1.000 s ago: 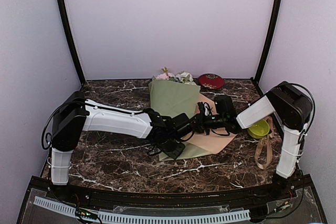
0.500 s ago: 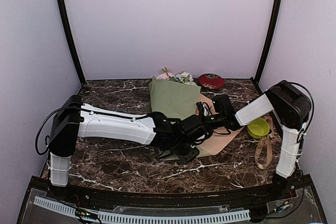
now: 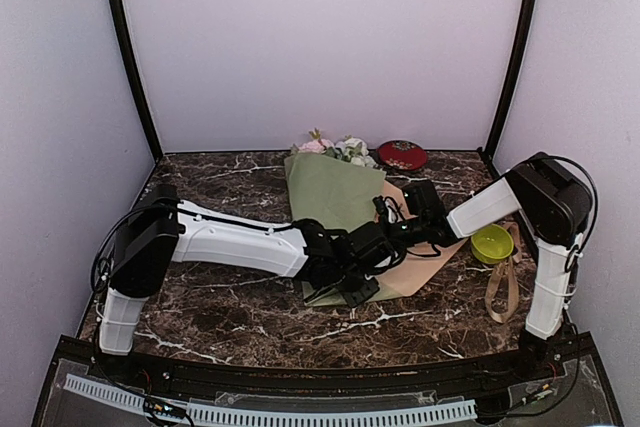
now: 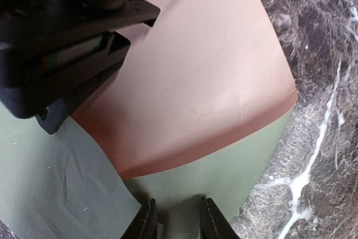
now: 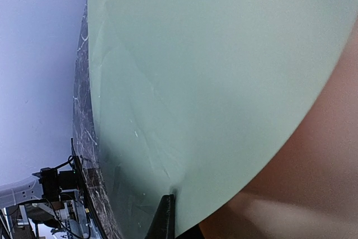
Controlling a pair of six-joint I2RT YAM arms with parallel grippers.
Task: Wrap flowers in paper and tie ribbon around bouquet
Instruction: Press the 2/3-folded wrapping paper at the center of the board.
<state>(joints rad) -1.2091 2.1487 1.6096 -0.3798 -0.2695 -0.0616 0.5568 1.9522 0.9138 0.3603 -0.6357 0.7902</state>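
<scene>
**Ana:** Pale walls [image 3: 60, 147] close in the dark marble counter [image 3: 220, 297]. Its bare room lies to the outer side of the left fingers [image 4: 146, 223].

**Ben:** And the sage-green paper cone bouquet [image 3: 330, 192]?

**Ana:** It lies flat, with its narrow end under the left fingers. Those stand a little apart, sage paper showing in the gap and nothing visibly pinched. The right fingers [image 5: 164, 219] are closed at the sage edge; whether they pinch it cannot be told.

**Ben:** How would it handle?

**Ana:** Probably light, thin, springy and easily creased. The tan inner flap [image 4: 201, 82], just ahead of the left fingers, would likely unroll if let go. The narrow stem end looks the firmest hold.

**Ben:** The smaller things?

**Ana:** The shiny tan ribbon [image 3: 503, 292] lies well apart from both pairs of fingers, by the right arm [image 3: 550, 287] and beside a lime-green bowl [image 3: 492, 244]. A red round tin [image 3: 402, 155] sits just beside the pink and white flowers [image 3: 335, 147] at the cone's far end.
</scene>
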